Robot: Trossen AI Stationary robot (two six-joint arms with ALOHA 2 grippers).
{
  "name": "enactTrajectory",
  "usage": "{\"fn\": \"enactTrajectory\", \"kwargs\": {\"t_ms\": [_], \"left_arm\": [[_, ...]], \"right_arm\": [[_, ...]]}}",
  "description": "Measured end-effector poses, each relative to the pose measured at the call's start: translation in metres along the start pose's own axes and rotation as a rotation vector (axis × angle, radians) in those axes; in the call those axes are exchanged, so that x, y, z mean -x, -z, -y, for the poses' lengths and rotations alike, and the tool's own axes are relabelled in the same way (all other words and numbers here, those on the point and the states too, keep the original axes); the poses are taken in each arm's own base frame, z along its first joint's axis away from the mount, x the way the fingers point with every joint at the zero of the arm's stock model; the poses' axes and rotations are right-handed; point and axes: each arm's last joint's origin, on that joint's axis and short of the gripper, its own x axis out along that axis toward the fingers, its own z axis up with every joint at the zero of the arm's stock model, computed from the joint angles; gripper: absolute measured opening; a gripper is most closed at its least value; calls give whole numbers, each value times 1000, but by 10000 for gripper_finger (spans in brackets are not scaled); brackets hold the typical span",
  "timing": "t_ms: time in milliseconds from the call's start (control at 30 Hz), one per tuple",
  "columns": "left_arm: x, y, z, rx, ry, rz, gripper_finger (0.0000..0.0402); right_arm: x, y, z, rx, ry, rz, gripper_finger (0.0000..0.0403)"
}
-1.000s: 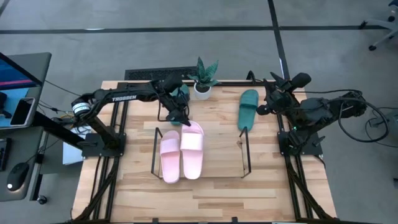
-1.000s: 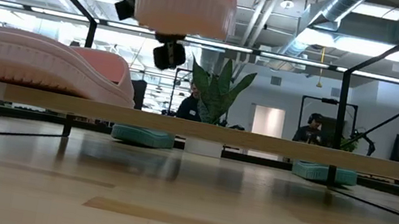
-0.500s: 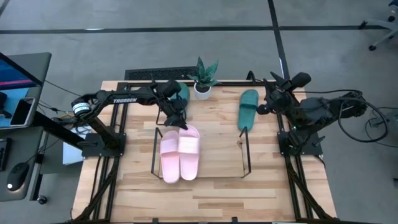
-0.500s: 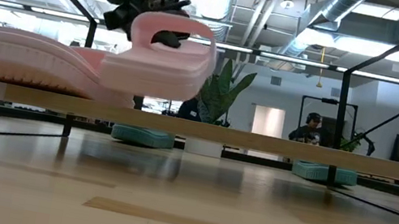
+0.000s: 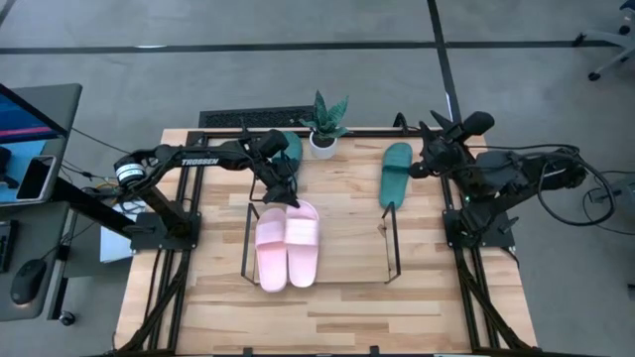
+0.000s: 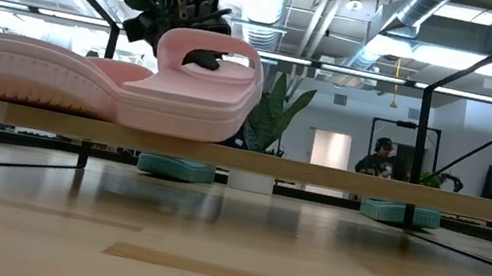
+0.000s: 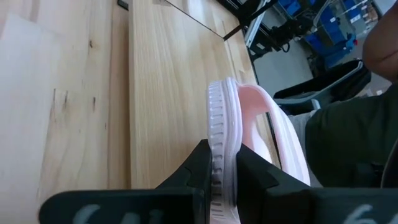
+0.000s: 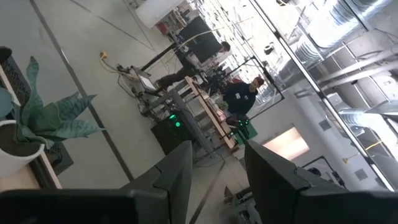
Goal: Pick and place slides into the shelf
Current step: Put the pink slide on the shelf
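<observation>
So the left gripper (image 5: 286,191) was sitting just above the middle of the high view, clenched on the far end of the second pink slide (image 5: 303,245). You could see it best in the left wrist view, where both dark fingers (image 7: 198,169) pinched the ribbed sole edge of that slide (image 7: 225,155) from either side. That slide lay on the shelf (image 5: 247,238) right beside the first pink slide (image 5: 271,256), the two touching along their long sides, both in the left half of the rack. In the low view the gripped slide (image 6: 192,88) sat in the upper left of the frame on the shelf's flat board (image 6: 340,178), with the other pink one (image 6: 44,74) just left of it and the left gripper (image 6: 180,7) on top of its strap end.

One green slide (image 5: 396,174) was lying on the table (image 5: 347,307) in the upper right middle of the high view, just above the shelf's right end loop. The other green slide (image 5: 289,146) was mostly hidden under the left arm, next to the potted plant (image 5: 325,122) at the table's far edge.

The right gripper (image 5: 429,159) hung near the right edge of the table beside that green slide, fingers (image 8: 180,174) apart and holding nothing
</observation>
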Motion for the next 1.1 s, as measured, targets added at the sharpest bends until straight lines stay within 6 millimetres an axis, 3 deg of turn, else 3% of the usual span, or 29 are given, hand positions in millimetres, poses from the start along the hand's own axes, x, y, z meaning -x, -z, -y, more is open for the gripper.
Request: {"fn": "enactTrajectory", "kwargs": {"t_ms": [267,467,1100], "left_arm": [[0,0,-1,-25,-26,-1,27],[0,2,-1,-44,-47,-17,58],[-9,7,1,-100,-157,-77,59]], "right_arm": [[0,0,0,0,-1,1,139],[0,0,0,0,0,0,139],[0,0,0,1,0,0,139]]}}
